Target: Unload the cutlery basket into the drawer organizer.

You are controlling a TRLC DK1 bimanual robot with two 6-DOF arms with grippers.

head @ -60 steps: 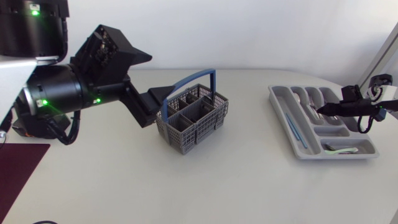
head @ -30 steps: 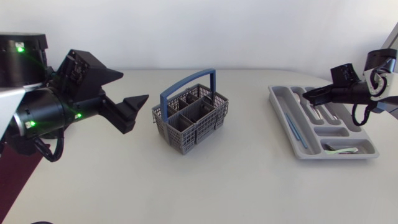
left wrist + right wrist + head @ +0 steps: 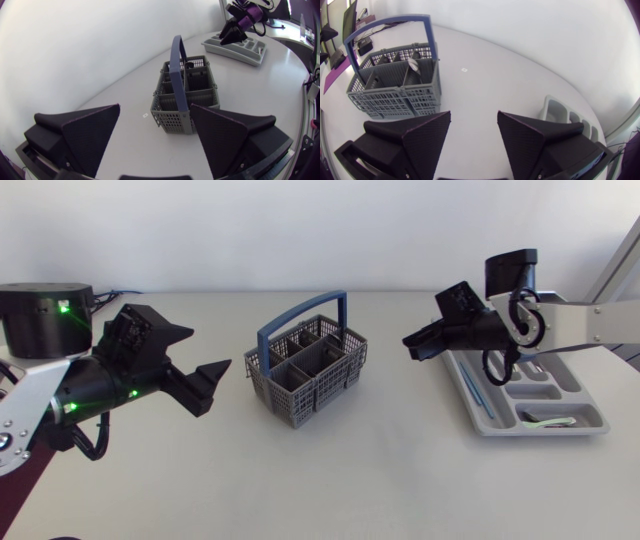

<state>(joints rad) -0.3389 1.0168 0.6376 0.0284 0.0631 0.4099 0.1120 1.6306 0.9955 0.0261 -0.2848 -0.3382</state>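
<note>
Your basket (image 3: 305, 370) sits in the middle of the frame, and the tray (image 3: 597, 420) is at the right. Your left gripper (image 3: 210, 348) and right gripper (image 3: 415, 342) are both open and hold nothing. The cutlery (image 3: 413, 64) in the basket is likely hard, thin, light and slippery. Pinch the end that sticks up.

Head view angled down; both wrist views low, toward the shared basket (image 3: 318, 385)
</note>
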